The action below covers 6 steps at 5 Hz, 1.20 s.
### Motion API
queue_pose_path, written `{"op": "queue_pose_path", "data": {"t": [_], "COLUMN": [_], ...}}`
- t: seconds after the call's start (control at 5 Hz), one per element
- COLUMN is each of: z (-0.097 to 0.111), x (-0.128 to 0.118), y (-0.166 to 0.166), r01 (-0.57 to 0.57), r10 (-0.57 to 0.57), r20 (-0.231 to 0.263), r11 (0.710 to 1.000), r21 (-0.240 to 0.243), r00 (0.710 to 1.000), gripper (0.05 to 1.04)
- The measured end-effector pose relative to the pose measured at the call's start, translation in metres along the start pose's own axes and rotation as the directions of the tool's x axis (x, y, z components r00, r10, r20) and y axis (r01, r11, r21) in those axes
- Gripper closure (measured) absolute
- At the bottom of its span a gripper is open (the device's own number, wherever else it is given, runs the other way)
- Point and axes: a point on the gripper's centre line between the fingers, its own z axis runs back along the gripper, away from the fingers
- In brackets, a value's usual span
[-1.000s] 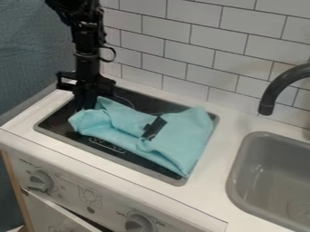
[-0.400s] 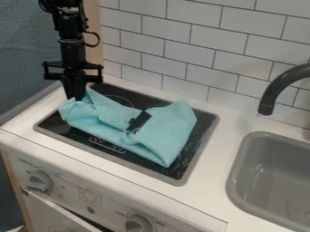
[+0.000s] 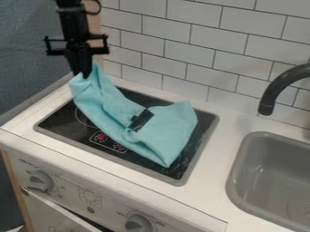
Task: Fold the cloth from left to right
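Cloth of light-blue fabric (image 3: pixel 167 131), creased and partly folded over itself, is draped across the black glass stovetop with a grey rim (image 3: pixel 55 119); its broad right portion is supported on the stovetop's right half, while its left end is held raised above the stovetop's far left corner. The raised end is pinched between the fingertips of the black two-finger gripper (image 3: pixel 84 74), which is pointed downward above that same corner. A black oblong patch (image 3: pixel 141 120) is seen near the middle of the cloth; red markings (image 3: pixel 101 137) are displayed near the stovetop's front edge. The stovetop is set into a white countertop (image 3: pixel 225 124); a grey sink basin (image 3: pixel 239 156) and a dark curved faucet (image 3: pixel 281 84) are placed to its right; it is backed by a white tiled wall (image 3: pixel 181 43); grey round knobs (image 3: pixel 41 181) are mounted below its front edge.
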Motion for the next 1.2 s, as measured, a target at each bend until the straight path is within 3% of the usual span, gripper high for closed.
{"op": "queue_pose_path", "data": {"t": [0.4, 0.8, 1.2], "z": [0.017, -0.005, -0.055], "x": [-0.02, -0.038, -0.045], "y": [-0.077, -0.135, -0.157], "r01": [0.122, 0.27, 0.33], "r10": [-0.122, -0.271, -0.326], "r20": [0.01, 0.018, -0.058], "r11": [0.99, 0.962, 0.938], "r21": [-0.065, 0.026, 0.103], "r00": [0.993, 0.962, 0.944], "gripper": [1.034, 1.034, 1.034]}}
